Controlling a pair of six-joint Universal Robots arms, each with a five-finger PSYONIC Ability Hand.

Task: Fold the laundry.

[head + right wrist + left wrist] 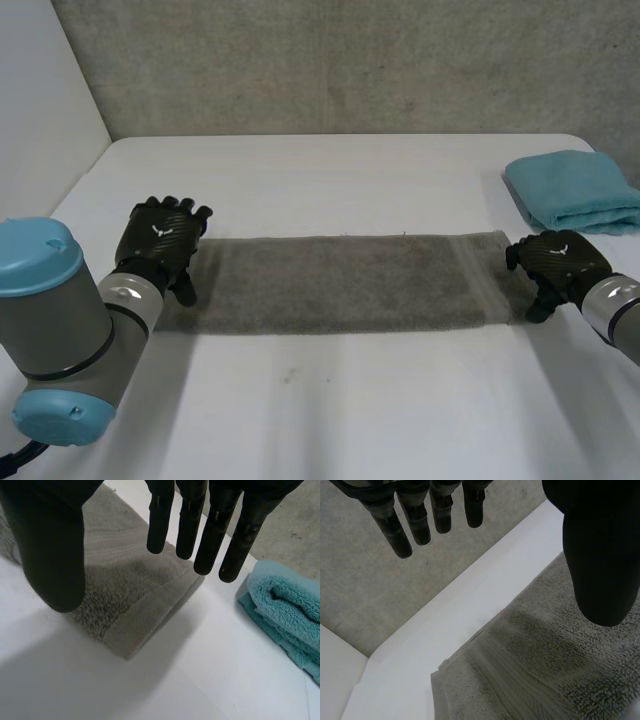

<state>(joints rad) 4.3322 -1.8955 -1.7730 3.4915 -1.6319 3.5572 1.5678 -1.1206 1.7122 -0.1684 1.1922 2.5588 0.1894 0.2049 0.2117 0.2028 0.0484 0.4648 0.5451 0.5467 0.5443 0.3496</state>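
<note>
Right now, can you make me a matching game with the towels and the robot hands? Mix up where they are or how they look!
Things:
1. grey towel
2. teal towel
3. left robot hand
4. right robot hand

Places and states:
A. open, at the grey towel's end nearest the teal towel
B. folded up, near the side edge of the white table
C. stretched out flat in a long strip
D. open, at the grey towel's end farthest from the teal towel

Pairs: 1-C, 2-B, 3-D, 4-A
</note>
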